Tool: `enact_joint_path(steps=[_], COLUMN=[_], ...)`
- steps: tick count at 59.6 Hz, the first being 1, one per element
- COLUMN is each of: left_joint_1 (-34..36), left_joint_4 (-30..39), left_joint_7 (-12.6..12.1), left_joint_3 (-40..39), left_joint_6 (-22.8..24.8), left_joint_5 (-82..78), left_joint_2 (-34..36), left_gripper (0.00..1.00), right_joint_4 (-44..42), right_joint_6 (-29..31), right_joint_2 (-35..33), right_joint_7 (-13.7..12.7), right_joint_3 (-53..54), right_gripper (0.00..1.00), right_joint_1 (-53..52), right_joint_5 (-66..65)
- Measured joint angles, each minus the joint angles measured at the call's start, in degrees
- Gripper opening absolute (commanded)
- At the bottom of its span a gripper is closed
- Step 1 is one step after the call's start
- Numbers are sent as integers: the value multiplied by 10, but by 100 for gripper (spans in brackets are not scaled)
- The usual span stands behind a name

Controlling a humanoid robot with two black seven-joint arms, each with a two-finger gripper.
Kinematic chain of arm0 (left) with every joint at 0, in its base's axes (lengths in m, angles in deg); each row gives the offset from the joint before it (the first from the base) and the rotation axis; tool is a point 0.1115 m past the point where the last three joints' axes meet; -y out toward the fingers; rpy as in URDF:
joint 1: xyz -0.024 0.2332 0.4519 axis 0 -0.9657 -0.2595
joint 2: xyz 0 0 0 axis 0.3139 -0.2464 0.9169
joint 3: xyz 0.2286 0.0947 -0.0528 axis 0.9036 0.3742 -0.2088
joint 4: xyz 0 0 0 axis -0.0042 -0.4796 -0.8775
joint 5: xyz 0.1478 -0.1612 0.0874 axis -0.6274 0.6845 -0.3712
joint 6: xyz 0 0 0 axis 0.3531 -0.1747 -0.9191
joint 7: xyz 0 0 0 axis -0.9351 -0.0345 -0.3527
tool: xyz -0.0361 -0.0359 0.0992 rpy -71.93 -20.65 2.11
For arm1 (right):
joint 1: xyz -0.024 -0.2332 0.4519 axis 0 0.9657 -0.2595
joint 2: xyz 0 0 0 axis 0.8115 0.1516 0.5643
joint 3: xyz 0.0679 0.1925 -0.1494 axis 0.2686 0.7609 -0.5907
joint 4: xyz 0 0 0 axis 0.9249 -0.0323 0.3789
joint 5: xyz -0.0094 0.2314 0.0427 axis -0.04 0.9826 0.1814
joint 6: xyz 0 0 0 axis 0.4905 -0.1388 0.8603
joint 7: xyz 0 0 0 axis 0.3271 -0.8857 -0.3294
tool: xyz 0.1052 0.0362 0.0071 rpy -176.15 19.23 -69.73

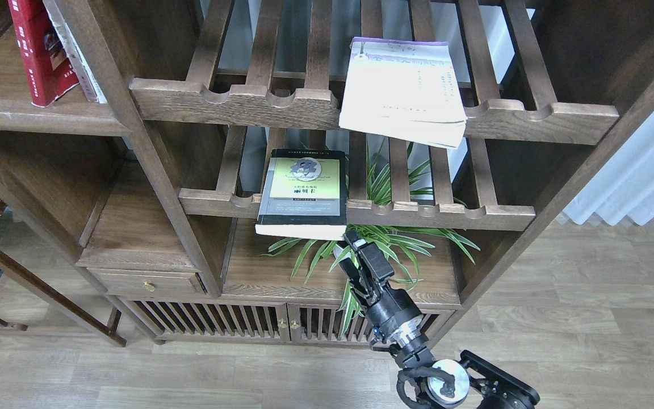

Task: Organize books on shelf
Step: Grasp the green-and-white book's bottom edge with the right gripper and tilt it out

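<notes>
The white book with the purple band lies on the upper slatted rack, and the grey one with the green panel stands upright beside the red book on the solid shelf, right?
Not quite. In the head view the grey-black book lies flat on the lower slatted rack, overhanging its front rail. The cream-white book does lie on the upper slatted rack.

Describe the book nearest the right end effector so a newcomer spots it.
In the wooden cabinet, find the lower slatted rack. The grey-black book lies flat overhanging its front rail, above the plant. Only it has a pale green cover panel.

Right arm [418, 352]: black segmented housings, silver joint ring, black two-finger claw [351, 250].
</notes>
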Motion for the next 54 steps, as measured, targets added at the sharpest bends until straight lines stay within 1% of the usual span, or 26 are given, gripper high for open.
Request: enact_joint_path(steps=[15, 40, 45, 54], left_joint_1=[-4, -7, -7, -5], left_joint_4=[0, 0, 1, 1], left_joint_7=[1, 1, 0, -2], left_joint_3=[0, 0, 0, -1], left_joint_6=[0, 0, 0, 0], left_joint_5=[0, 1, 2, 2], left_joint_2=[0, -1, -1, 0], left_gripper=[100, 100, 100, 100], right_joint_4=[13, 8, 0, -39], right_joint_6=[0, 0, 0, 0], right_joint_2=[0, 0, 0, 0], right_joint_7=[1, 8, 9, 9], right_joint_3=[-2, 1, -1, -8], right_gripper=[99, 99, 99, 99], right_joint_1=[0, -43, -63, -100], right_joint_5=[-10, -1, 9, 17])
